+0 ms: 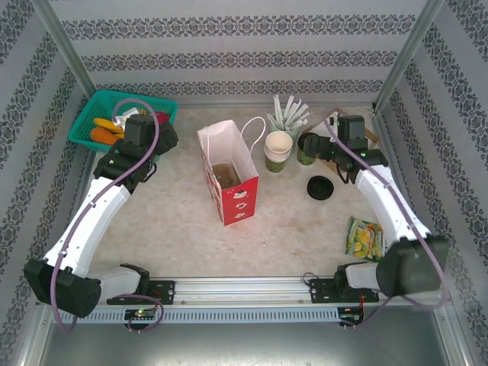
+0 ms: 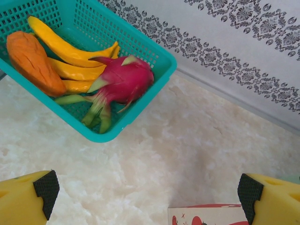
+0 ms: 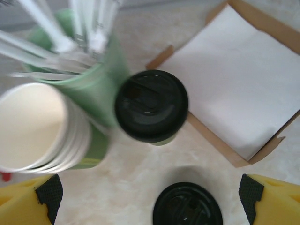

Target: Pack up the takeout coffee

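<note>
Takeout coffee (image 3: 151, 105) stands upright on the table (image 1: 290, 229) at the far right with a black lid on. It sits just right of the stack of cups (image 1: 279, 150), beside the green cup of straws (image 3: 96, 82) and near the napkin tray (image 3: 234, 79).

Right gripper (image 3: 149, 197) has its fingers spread wide and grips nothing; the coffee is ahead of the pads, with no contact. A loose black lid (image 3: 187, 206) lies on the table between the fingers. The right arm's elbow is out by the near right edge and the forearm runs up to the far right.

Left gripper (image 2: 147, 190) is also spread wide and empty, hovering over bare tabletop near the teal basket (image 2: 140, 126) (bananas, dragon fruit, something orange). The left elbow is low at the near left and the forearm stretches to the far left.

Red-and-white paper bag (image 1: 229, 179) stands open mid-table. A yellow-green snack packet (image 1: 364, 236) lies near the right edge. The surface is beige marble-look. The walls are grey with patterned stripes, and metal posts stand in the corners.
</note>
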